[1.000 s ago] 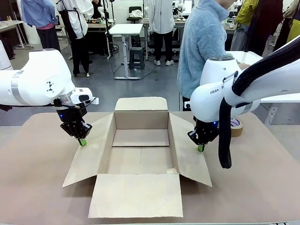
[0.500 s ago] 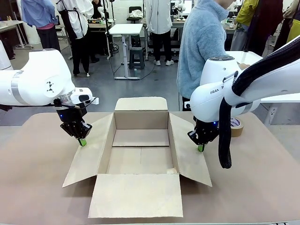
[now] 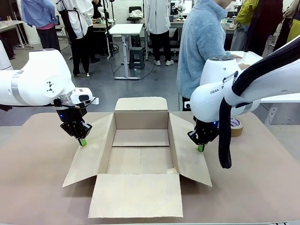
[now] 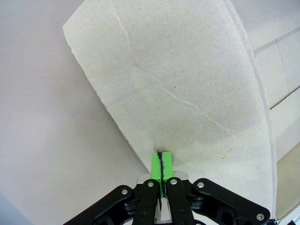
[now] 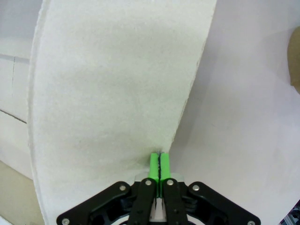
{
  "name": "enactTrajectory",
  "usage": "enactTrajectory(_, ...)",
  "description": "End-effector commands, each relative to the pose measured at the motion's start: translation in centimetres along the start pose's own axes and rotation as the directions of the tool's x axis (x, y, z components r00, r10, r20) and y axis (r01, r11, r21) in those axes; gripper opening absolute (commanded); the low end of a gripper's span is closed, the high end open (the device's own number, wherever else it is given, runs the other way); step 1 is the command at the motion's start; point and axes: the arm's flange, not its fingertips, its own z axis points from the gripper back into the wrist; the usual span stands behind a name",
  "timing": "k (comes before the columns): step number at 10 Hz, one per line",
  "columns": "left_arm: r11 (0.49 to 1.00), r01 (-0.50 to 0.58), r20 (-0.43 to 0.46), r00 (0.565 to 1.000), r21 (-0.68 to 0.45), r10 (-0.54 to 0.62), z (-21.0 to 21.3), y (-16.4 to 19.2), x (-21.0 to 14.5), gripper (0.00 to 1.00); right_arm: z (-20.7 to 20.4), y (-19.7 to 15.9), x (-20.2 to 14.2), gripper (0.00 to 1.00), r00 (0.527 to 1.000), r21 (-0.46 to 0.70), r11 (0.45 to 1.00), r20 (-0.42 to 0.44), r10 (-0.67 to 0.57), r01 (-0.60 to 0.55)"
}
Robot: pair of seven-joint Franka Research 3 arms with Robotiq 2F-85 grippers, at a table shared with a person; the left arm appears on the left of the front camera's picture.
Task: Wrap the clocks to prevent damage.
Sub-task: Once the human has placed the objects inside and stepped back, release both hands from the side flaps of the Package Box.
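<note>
In the front view an open cardboard box [image 3: 140,159] sits in the middle of the table [image 3: 37,187]. Its far flap stands upright, its near flap slopes outward and down, and its two side flaps slope outward. A person in a light blue fleece [image 3: 201,47] stands at the far side, behind the right arm. A roll of brown tape [image 3: 237,125] lies on the table just behind that arm, and a black cable sleeve [image 3: 225,145] hangs down from the arm in front of it. The left gripper [image 3: 82,142] points down at the outer edge of the left flap. The right gripper [image 3: 200,148] points down at the outer edge of the right flap, so the box lies between the two. In the left wrist view the left gripper [image 4: 161,161] has its green pads [image 4: 156,164] pressed together. Their tips meet the left flap [image 4: 178,84] just inside its edge, with bare table to one side and the box floor [image 4: 286,70] to the other. In the right wrist view the right gripper [image 5: 159,161] also has its pads [image 5: 153,164] together. Their tips are right at the edge of the right flap [image 5: 108,84], with the table [image 5: 243,122] beside it. Where the clocks lie relative to either gripper I cannot tell.
</note>
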Motion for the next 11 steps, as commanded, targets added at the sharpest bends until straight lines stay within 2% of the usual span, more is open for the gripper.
enactTrajectory(1,1.000,0.002,-0.002,1.000,0.011,-0.002,-0.06,0.14,-0.09,0.00,-0.05,0.04,-0.14,0.01,1.000,-0.001,1.000,0.000,-0.016,0.016)
enactTrajectory(11,1.000,0.002,-0.002,1.000,0.011,-0.002,-0.06,0.14,-0.09,0.00,-0.05,0.04,-0.14,0.01,1.000,-0.001,1.000,0.000,-0.016,0.016)
